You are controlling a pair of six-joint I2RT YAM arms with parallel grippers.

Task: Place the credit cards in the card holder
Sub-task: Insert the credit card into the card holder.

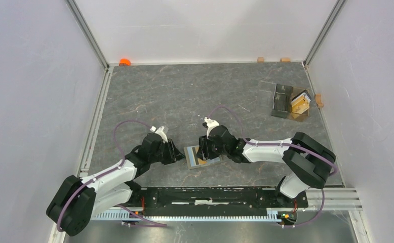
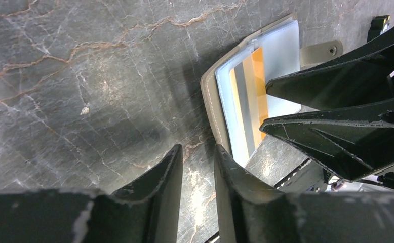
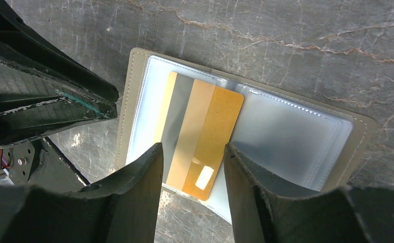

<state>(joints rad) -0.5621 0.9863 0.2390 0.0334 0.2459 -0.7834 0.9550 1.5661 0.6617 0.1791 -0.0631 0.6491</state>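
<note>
The olive-khaki card holder (image 1: 191, 155) lies open on the table between both grippers, pale inside up (image 3: 296, 136). One gold-and-silver striped credit card (image 3: 205, 126) rests flat on its clear sleeves, also visible in the left wrist view (image 2: 253, 96). My right gripper (image 3: 192, 152) hovers over the card's near end, open, its fingers straddling the card without pinching it. My left gripper (image 2: 199, 152) stands at the holder's left edge (image 2: 212, 101) with a narrow gap and only table between its fingers; its right fingertip (image 2: 223, 152) sits against that edge.
A clear plastic box (image 1: 286, 98) with a dark compartment stands at the back right, with yellow-gold cards (image 1: 300, 103) lying in it. An orange object (image 1: 125, 62) sits at the back left corner. Small wooden blocks (image 1: 260, 59) line the back wall.
</note>
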